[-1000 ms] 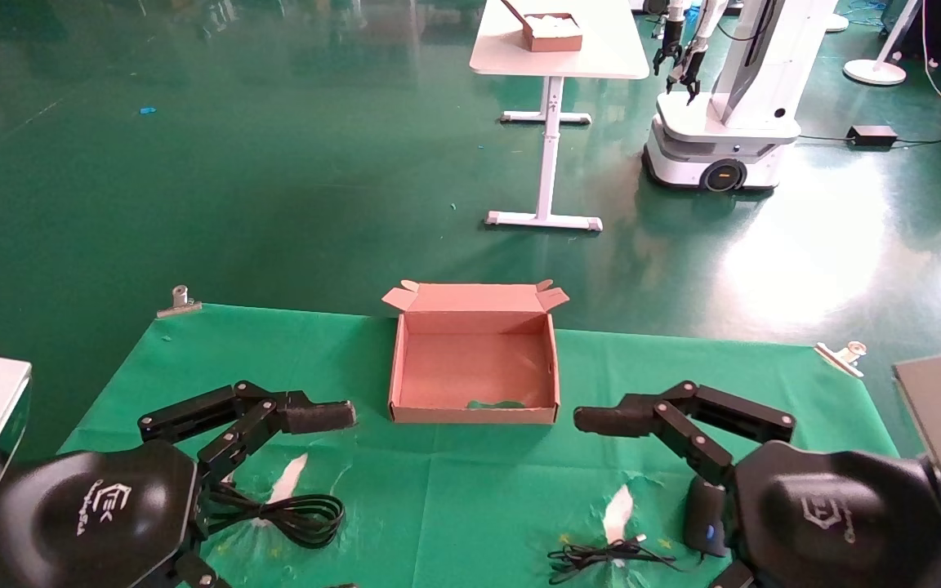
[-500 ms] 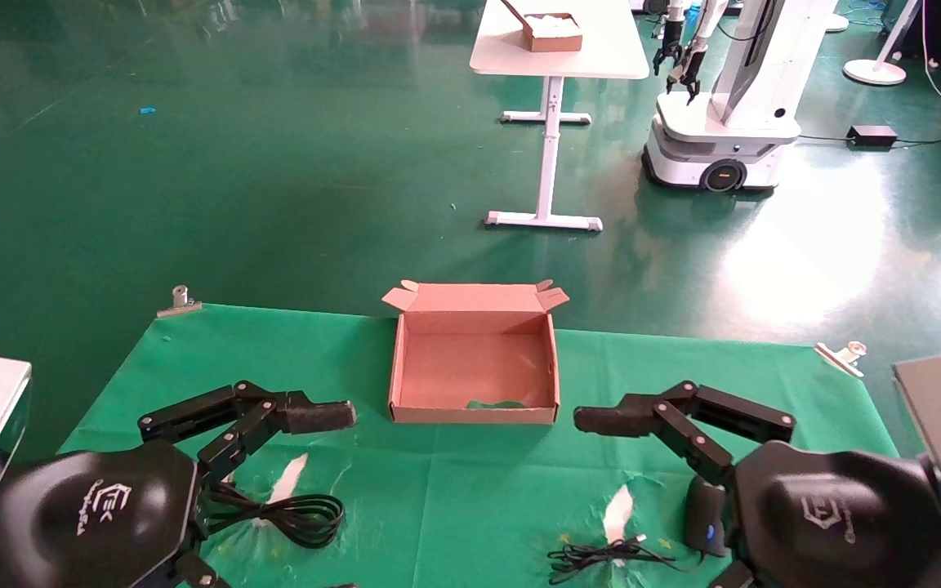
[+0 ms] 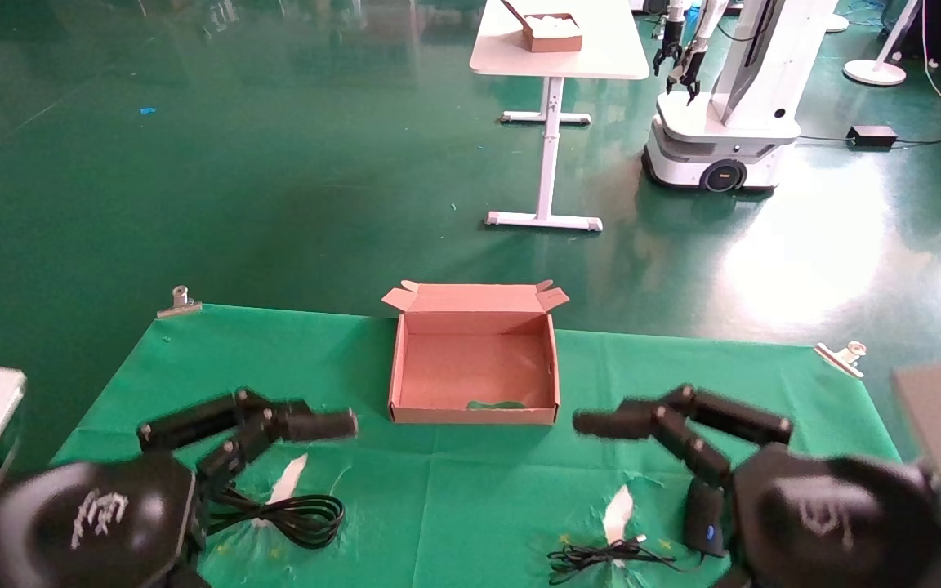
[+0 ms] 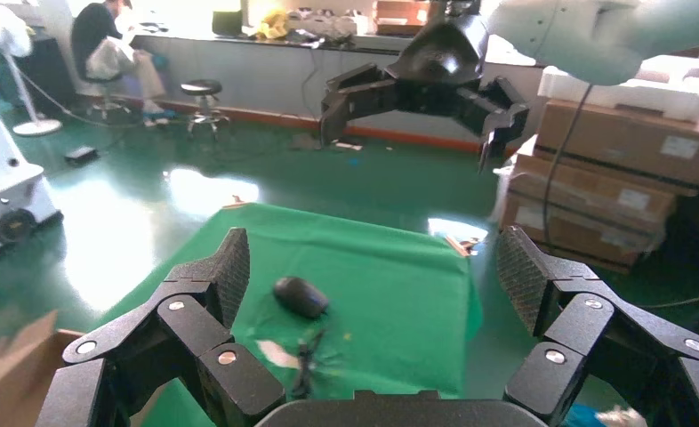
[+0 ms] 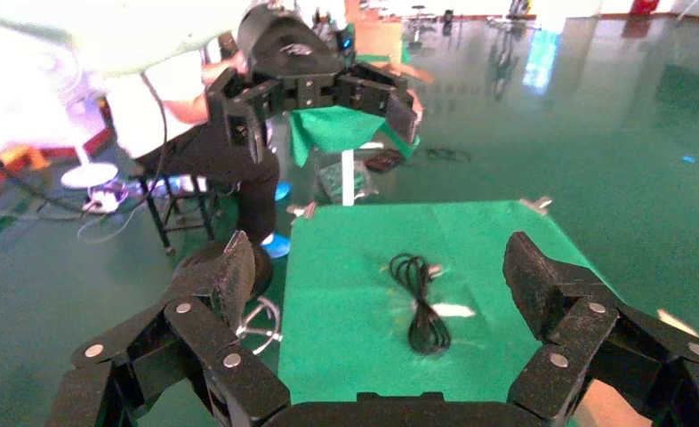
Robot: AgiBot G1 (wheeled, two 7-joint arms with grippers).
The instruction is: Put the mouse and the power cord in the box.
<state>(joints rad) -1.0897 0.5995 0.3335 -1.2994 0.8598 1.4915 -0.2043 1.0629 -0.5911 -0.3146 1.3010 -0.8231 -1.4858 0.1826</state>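
Your left gripper (image 3: pixel 319 425) spread wide, empty, above power cord (image 3: pixel 295 516). Right gripper (image 3: pixel 601 423) likewise spread, mouse (image 3: pixel 703 523) beneath it. Box (image 3: pixel 474 406) lies between both, lid up.

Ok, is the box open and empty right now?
Open and empty. The box has its lid folded back and a bare floor; the mouse and power cord lie on the cloth.

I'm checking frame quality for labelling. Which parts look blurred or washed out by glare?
Head view: both arm housings smeared, the box crisp, glare on the floor. Left wrist view: the mouse soft. Right wrist view: the power cord clear, upper left overexposed.
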